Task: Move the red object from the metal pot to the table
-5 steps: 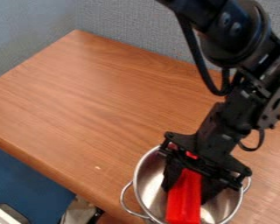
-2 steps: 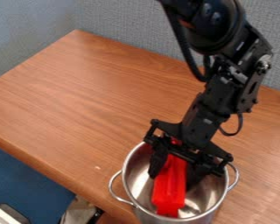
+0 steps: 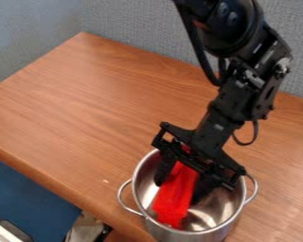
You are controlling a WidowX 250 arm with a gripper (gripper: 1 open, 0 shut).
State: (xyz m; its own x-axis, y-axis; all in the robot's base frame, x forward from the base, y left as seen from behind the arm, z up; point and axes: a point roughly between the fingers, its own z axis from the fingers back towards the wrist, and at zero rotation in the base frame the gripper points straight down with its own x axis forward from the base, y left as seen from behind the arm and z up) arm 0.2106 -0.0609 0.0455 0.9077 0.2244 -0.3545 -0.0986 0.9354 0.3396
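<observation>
Camera view: gripper (image 3: 189, 168) closed on the red block (image 3: 177, 195) inside the steel pot (image 3: 139, 200), lift-out not yet done.

The black gripper reaches down past the pot's rolled rim, and its jaws are clamped on the upper end of the red block, which hangs below it, tilted, with its lower end down near the pot floor. I judge this the grasp-and-extract step: the next move calls for raising the block clear of the rim, then carrying it to bare wood up and to the left of the gripper. The block is bright red, long and flat-faced; the pot is shiny, round and straight-sided, with a small handle showing at left. The worktop (image 3: 84, 90) is reddish-brown wood grain with a rounded edge.
</observation>
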